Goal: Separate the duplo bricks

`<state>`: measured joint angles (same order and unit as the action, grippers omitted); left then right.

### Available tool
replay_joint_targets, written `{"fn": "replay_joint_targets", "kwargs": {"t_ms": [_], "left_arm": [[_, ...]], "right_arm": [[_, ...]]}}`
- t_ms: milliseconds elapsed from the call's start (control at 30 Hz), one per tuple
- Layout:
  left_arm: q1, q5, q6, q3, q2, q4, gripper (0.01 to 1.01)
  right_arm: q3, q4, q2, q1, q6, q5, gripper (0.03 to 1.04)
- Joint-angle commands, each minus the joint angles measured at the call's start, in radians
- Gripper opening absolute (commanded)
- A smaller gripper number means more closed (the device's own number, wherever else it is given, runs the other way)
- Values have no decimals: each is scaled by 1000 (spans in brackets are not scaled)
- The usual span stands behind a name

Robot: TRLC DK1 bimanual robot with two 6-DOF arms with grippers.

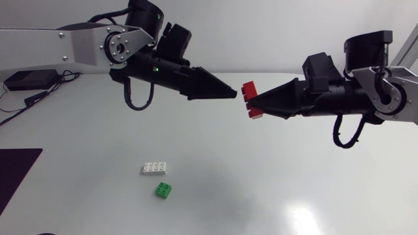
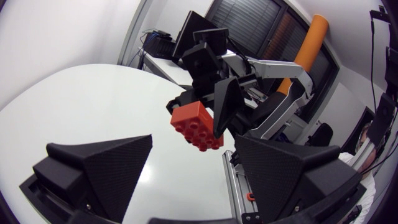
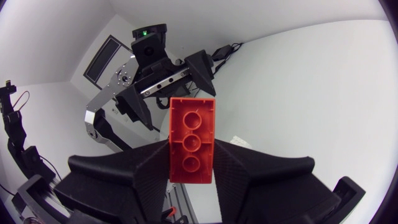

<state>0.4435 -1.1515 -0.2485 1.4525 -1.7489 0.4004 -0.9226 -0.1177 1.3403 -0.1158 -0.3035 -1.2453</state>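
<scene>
The right gripper (image 1: 255,102) clamps the red duplo brick (image 1: 249,91) in the air, long axis crosswise, just ahead of the left gripper (image 1: 232,94), whose fingers stand spread and hold nothing.

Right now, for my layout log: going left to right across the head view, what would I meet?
White rectangular duplo brick, matte black left gripper, red duplo brick, matte black right gripper clamping it.

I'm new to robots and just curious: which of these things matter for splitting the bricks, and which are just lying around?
For the job: red brick, held by the right gripper; white brick; green brick; left gripper.
Just lying about: black box; dark mat.
</scene>
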Motion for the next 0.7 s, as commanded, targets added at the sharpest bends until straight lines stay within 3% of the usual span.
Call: {"fn": "replay_joint_targets", "kwargs": {"t_ms": [0,233,367,467,667], "left_arm": [[1,-28,100,3,-24,-55,910],[-2,-33,321,-44,-32,-298,869],[0,-33,434,-92,-47,-449,861],[0,-33,472,-107,-57,-499,839],[1,-33,525,-109,-73,-548,834]], "right_arm": [[24,29,33,8,-51,-23,203],[41,108,46,5,-91,-32,210],[61,259,48,1,-210,-28,210],[71,383,54,-1,-312,-22,210],[56,400,76,-13,-319,-19,211]]}}
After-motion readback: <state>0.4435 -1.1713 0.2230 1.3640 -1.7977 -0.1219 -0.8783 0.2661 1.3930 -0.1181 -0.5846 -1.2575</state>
